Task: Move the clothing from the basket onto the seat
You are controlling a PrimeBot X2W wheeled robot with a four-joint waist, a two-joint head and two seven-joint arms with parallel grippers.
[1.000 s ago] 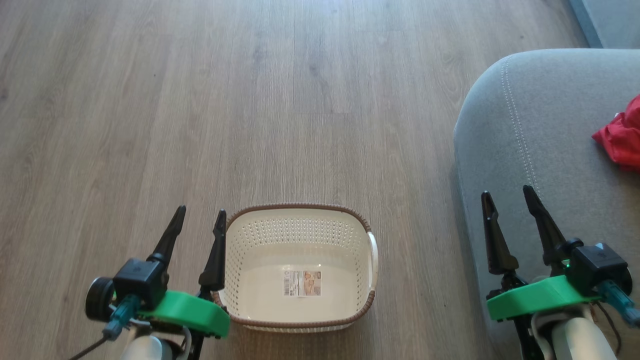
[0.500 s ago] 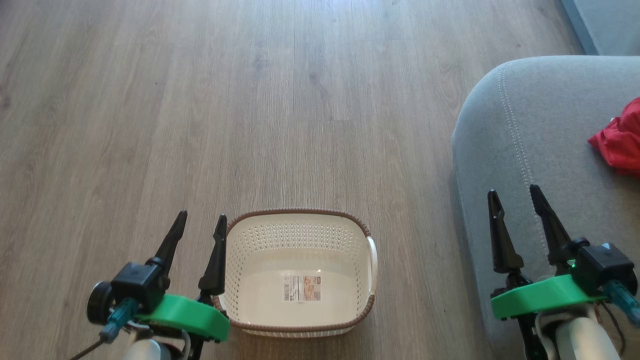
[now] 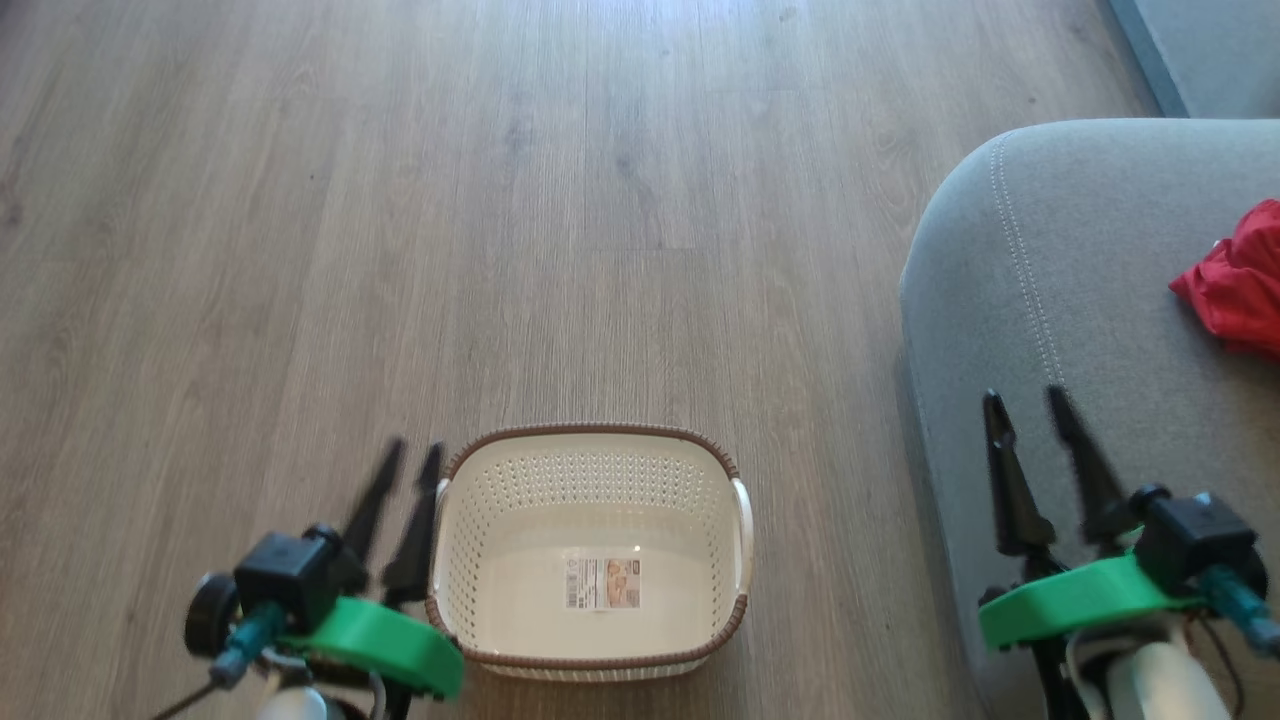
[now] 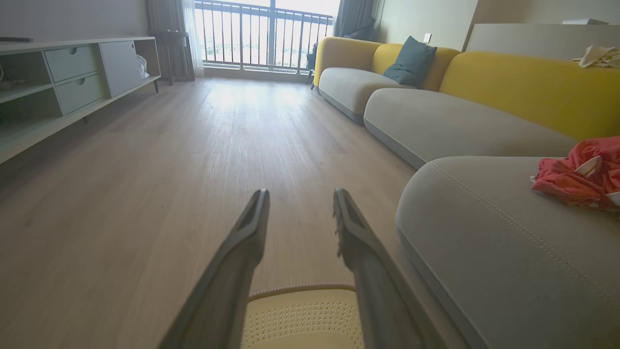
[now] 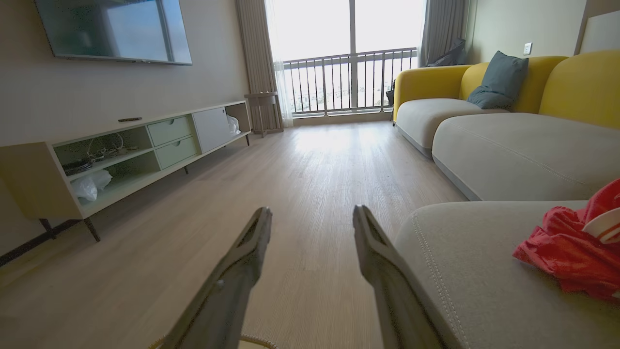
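So, closest in: the left gripper (image 3: pixel 413 452) with its two long dark fingers is smeared with blur in the head view. The left wrist view shows those fingers parted, with floor and part of a basket showing between them. Same deal for the right gripper (image 3: pixel 1022 398): fingers apart, nothing in them, over the near part of the big grey fabric-upholstered seat cushion (image 3: pixel 1060 300).

Just beside the left fingers sits the cream-white perforated plastic basket (image 3: pixel 590 468) with the brown woven-look rim. It's upright on the grey wood-look floor (image 3: pixel 400 200), mouth up. Its long axis runs left-right across the head view, with a white handle (image 3: pixel 742 530) at the right end. The left fingers cover part of its left end. Its bare bottom shows a label sticker (image 3: pixel 603 583), print too small to read.

Further back and right, the bright red crumpled clothing (image 3: pixel 1232 285) lies on the seat cushion. The picture edge chops it off, so I can't tell if it's one piece or two, or which way it runs.
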